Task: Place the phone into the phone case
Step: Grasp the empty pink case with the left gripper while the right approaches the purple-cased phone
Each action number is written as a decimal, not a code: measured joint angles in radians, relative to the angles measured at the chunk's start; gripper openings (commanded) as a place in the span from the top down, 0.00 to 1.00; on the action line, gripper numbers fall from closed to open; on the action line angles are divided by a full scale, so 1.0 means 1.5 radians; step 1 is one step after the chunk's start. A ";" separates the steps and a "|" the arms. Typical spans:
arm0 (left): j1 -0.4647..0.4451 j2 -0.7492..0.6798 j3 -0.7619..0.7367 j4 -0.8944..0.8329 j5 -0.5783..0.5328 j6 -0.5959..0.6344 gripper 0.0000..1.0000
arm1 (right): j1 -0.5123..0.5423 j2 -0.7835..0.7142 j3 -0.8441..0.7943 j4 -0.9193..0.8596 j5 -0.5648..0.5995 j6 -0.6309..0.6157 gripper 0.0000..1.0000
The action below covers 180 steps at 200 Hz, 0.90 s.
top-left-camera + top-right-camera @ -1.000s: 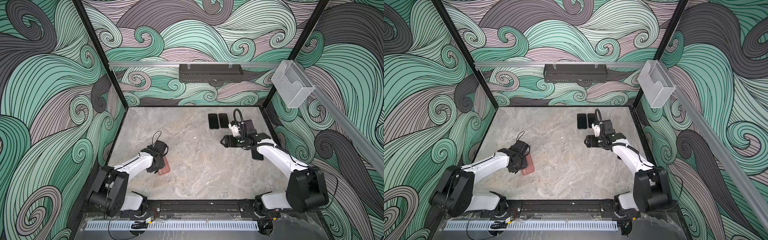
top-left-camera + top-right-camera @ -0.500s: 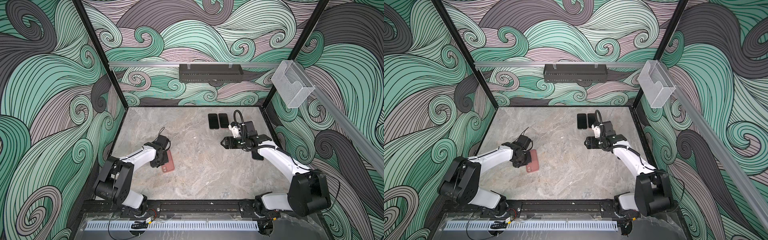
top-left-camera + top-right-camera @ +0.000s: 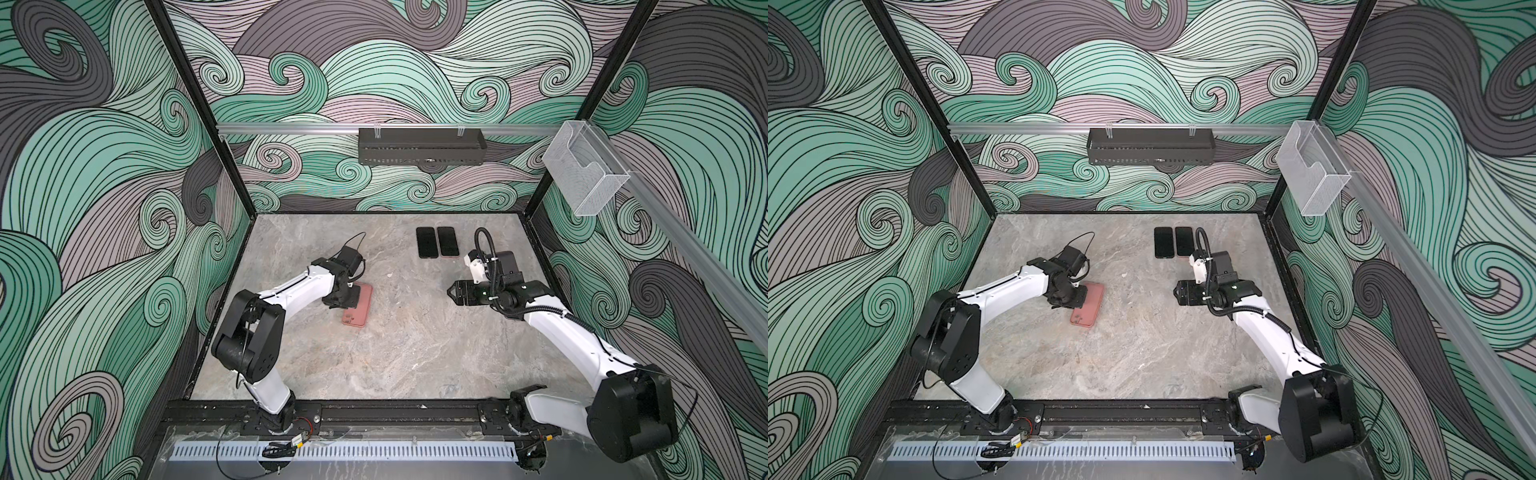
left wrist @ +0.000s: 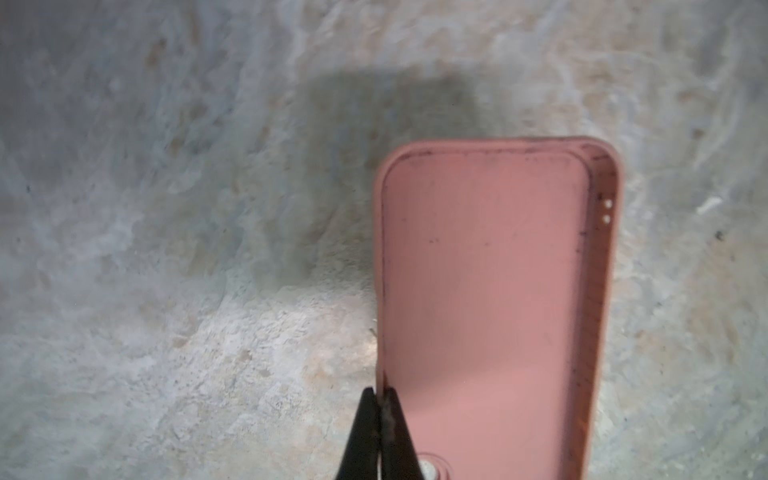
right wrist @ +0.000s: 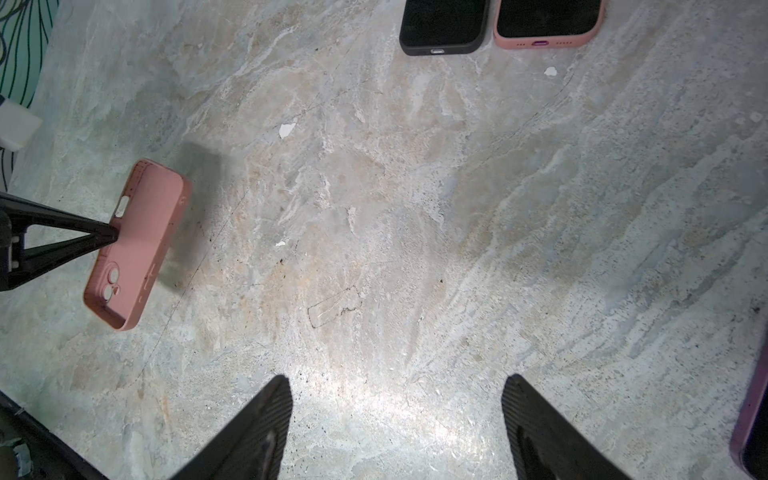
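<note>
Left wrist view shows the left gripper (image 4: 379, 392) pinched tight on one long side wall of the soft pink phone case (image 4: 490, 291). The case is empty, with its open side up. It is left of the middle of the grey stone-look worktop (image 5: 415, 208). A dark shadow lies beside it, so it may be lifted a little. I cannot tell if any part of it touches the worktop. The right gripper (image 5: 397, 377) is spread wide and holds nothing. It hangs over bare worktop, well apart from the case.

The job looks like it has only just begun. The case is grabbed, but no phone is in it. A phone has yet to be picked up, carried over and pushed in.

At the back lie a phone in a black cover (image 5: 442, 25) and a phone in a pink cover (image 5: 546, 20), side by side. Their far ends are cut off in the right wrist view. A purple thing (image 5: 752, 424) at the edge of that view may be a bare phone, but only a sliver shows. I cannot find it in the top views. The right arm may cover it.
</note>
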<state>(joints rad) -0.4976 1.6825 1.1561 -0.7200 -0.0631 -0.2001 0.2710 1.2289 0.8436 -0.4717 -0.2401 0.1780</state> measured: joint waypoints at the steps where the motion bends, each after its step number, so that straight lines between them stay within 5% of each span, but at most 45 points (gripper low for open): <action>1: -0.002 0.001 0.002 -0.001 0.000 0.004 1.00 | 0.000 -0.001 -0.001 0.000 0.000 0.000 0.19; 87: -0.072 0.066 0.190 -0.052 0.027 0.338 1.00 | 0.000 -0.044 -0.047 0.004 0.040 0.044 0.19; 180: -0.169 0.147 0.192 -0.061 0.033 0.598 0.98 | 0.000 -0.080 -0.073 0.000 0.061 0.062 0.18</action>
<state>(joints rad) -0.7509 1.9034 1.4433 -0.8116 -0.0139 0.6971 0.2710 1.1091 0.7334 -0.4721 -0.1493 0.2707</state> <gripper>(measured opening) 0.045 0.820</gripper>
